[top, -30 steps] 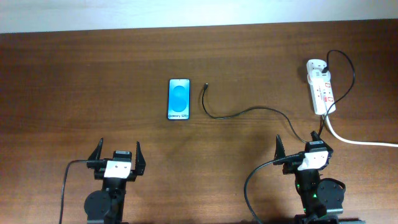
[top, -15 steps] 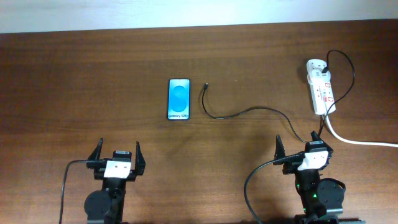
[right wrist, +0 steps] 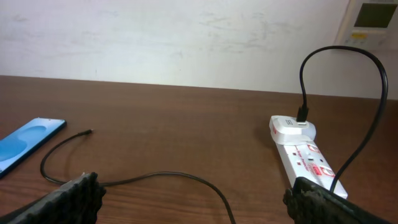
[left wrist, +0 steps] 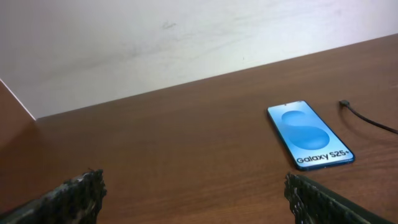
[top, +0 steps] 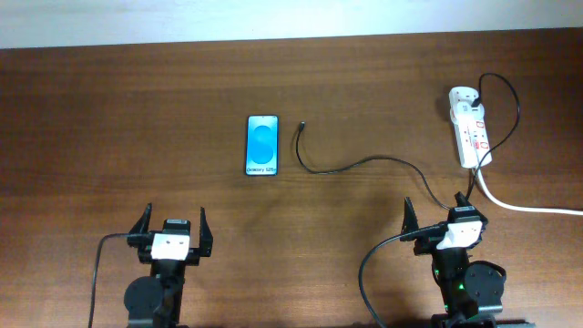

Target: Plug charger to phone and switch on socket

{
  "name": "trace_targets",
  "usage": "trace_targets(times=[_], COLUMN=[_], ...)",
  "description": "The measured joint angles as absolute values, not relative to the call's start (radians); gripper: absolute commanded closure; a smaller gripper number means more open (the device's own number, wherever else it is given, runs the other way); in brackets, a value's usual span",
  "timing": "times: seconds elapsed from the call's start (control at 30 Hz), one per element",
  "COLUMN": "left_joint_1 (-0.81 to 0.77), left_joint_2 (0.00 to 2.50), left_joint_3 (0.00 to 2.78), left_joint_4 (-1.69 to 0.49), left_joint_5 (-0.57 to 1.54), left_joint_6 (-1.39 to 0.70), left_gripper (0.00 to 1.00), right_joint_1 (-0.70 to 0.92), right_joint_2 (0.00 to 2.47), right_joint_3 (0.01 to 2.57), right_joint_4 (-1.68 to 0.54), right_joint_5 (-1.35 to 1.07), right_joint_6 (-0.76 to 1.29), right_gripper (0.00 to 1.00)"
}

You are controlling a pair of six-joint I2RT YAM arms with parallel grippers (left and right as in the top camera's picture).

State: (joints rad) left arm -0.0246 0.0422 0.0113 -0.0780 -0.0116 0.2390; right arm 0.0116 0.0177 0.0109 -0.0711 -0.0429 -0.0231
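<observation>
The left gripper sits at the near edge of the wooden table with its fingers spread apart and nothing between them. The right gripper is likewise spread and empty. The phone lies flat, screen up, well ahead of the left gripper and a little to its right. The charger has its plug tip just beside the phone's top right corner, apart from it. Its cable curves back across the table and passes close in front of the right gripper. The socket lies ahead of the right gripper, slightly to its right, with a white cord trailing off rightward.
</observation>
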Motion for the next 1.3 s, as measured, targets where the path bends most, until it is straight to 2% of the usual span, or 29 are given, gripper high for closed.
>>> trace_targets(times=[0.47, 0.63, 0.97, 1.17, 1.3], left_joint_1=[-0.025, -0.025, -0.023, -0.023, -0.022], left_joint_2=[0.050, 0.097, 0.625, 1.003, 1.235], left_joint_3=[0.013, 0.117, 0.558, 0.898, 1.188], left_joint_4=[0.004, 0.001, -0.050, -0.209, -0.412], left_joint_5=[0.052, 0.127, 0.249, 0.369, 0.447], left_joint_6=[0.230, 0.187, 0.178, 0.177, 0.178], left_gripper=[0.01, 0.01, 0.01, 0.01, 0.01], right_joint_1=[0.012, 0.012, 0.012, 0.012, 0.012], right_joint_2=[0.018, 0.034, 0.414, 0.637, 0.750], right_joint_3=[0.016, 0.159, 0.589, 0.810, 0.912], right_joint_4=[-0.073, -0.170, -0.353, -0.433, -0.468], right_joint_5=[-0.111, -0.157, -0.165, -0.210, -0.279], right_joint_6=[0.106, 0.110, 0.109, 0.110, 0.110], right_gripper=[0.02, 0.02, 0.02, 0.01, 0.02])
